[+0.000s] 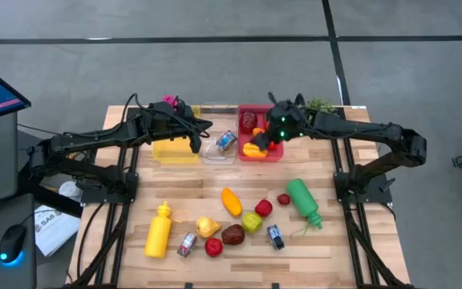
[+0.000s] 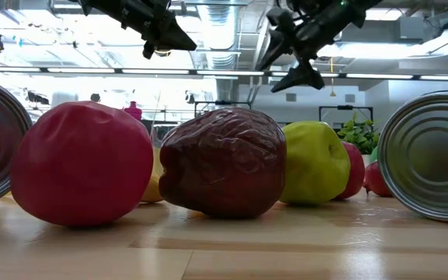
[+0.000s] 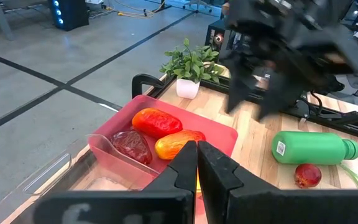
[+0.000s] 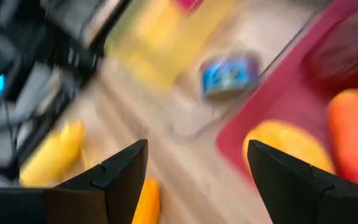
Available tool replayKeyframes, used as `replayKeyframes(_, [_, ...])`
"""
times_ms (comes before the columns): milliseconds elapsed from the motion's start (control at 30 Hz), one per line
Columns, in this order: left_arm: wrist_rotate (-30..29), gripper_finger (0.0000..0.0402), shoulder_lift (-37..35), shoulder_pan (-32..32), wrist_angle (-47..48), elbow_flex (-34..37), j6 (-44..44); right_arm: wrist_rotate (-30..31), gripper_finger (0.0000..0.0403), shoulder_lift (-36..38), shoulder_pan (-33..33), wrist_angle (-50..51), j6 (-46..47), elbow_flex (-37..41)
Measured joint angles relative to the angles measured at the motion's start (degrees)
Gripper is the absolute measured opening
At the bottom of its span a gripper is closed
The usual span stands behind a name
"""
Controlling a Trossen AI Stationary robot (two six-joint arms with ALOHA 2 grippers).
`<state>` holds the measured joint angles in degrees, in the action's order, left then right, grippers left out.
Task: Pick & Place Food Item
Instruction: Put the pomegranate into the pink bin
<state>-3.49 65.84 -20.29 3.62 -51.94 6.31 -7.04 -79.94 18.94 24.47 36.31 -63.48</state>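
Right hand (image 1: 273,135) is spread wide with nothing in it, hanging just above the red bin (image 1: 245,154) at the back of the desk (image 1: 351,249). Directly under it in that bin: a dark wrinkly red piece (image 3: 131,144), a glossy red-orange pepper-looking thing (image 3: 157,121) and a smooth yellow-orange one (image 3: 176,142), all plasticky toy food.

Left hand (image 1: 196,143) is clenched on nothing, parked over the yellow bin (image 1: 175,151), beside a clear tray holding a blue can (image 1: 226,141).

What's left to grab lies toward the front of the desk from the right hand: an orange oblong item (image 1: 231,201) angled diagonally, plus a round red one (image 1: 264,208), a lime-green one (image 1: 252,222) and a small red one (image 1: 284,199). I'd say the right arm is nearer to these. A matte green bottle (image 1: 303,201) lies on its side nearby.
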Motion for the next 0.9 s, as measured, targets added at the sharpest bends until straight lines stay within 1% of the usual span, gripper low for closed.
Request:
replayKeyframes(133, [0.0,0.0001,0.0,0.0,0.0,0.0,0.0,-3.48,0.027,0.0,-4.47,5.93,-3.8,0.0])
replayKeyframes(267, [0.02,0.0001,0.0,0.0,0.0,0.0,0.0,-9.37,0.027,0.0,-9.33,12.58,-8.66,-0.01])
replayKeyframes(400, [0.02,0.0001,0.0,0.0,0.0,0.0,-0.02,-10.71,0.027,0.0,-14.28,19.65,-14.93,-0.02])
replayKeyframes(500, [0.05,0.0001,0.0,0.0,0.0,0.0,0.0,-10.7,0.027,0.0,-17.03,24.27,-17.09,0.0])
replayKeyframes(600, [0.05,0.0001,0.0,0.0,0.0,0.0,-0.02,-10.45,0.027,0.0,-19.5,26.82,-17.58,0.0])
replayKeyframes(700, [0.05,0.0001,0.0,0.0,0.0,0.0,0.0,-8.82,0.027,0.02,-21.98,29.05,-20.64,0.0])
replayKeyframes(900, [0.08,0.0001,0.0,0.01,0.0,0.0,-0.01,-1.54,0.027,0.02,-25.84,30.16,-31.48,0.0])
